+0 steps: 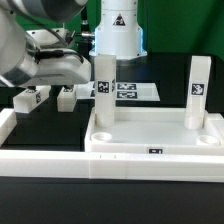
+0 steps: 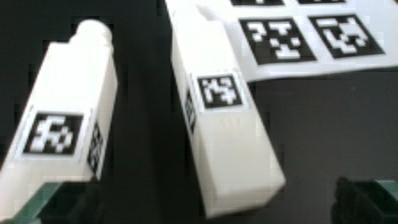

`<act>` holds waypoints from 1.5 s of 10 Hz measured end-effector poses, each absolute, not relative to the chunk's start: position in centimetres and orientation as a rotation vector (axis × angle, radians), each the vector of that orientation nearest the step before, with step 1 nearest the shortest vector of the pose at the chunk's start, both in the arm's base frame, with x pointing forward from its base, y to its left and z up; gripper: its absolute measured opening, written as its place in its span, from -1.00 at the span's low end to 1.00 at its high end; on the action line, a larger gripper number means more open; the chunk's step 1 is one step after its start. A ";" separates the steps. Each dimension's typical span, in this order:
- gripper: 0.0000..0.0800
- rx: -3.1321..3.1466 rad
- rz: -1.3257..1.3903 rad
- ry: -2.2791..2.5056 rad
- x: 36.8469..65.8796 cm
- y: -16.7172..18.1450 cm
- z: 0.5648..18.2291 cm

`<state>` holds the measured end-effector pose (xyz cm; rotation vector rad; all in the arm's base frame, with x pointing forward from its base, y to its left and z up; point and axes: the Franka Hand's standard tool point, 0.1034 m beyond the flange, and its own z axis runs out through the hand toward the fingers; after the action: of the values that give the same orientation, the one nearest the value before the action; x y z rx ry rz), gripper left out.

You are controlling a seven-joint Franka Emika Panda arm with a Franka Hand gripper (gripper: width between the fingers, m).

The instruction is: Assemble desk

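Observation:
The white rimmed tabletop (image 1: 155, 137) lies at the front of the exterior view. Two white square legs stand upright in its far corner sockets, one on the left (image 1: 105, 88) and one on the right (image 1: 198, 90). Two more legs lie loose on the black table at the exterior view's left (image 1: 30, 100) (image 1: 67, 97). In the wrist view they lie side by side (image 2: 63, 125) (image 2: 222, 115). My gripper (image 2: 210, 205) is open just above them, and its dark fingertips (image 2: 43, 205) hang over the pair. In the exterior view the gripper (image 1: 50, 85) hovers over the loose legs.
The marker board (image 1: 127, 90) lies flat behind the tabletop and shows in the wrist view (image 2: 302, 35) beside the legs. A long low white barrier wall (image 1: 40, 150) runs along the front left. The robot's white base (image 1: 117, 30) stands at the back.

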<state>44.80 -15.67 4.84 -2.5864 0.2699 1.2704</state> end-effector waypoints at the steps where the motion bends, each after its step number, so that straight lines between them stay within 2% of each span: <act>1: 0.62 -2.523 1.361 0.265 44.5 -15.5 4.8; 4: 0.62 -2.520 1.378 0.260 44.7 -15.5 4.0; 13: 0.62 -2.528 1.398 0.329 44.3 -15.2 3.8; 15: 0.62 -2.543 1.394 0.329 44.0 -14.8 3.0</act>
<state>43.96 -14.78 3.04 -2.5430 0.3291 1.3936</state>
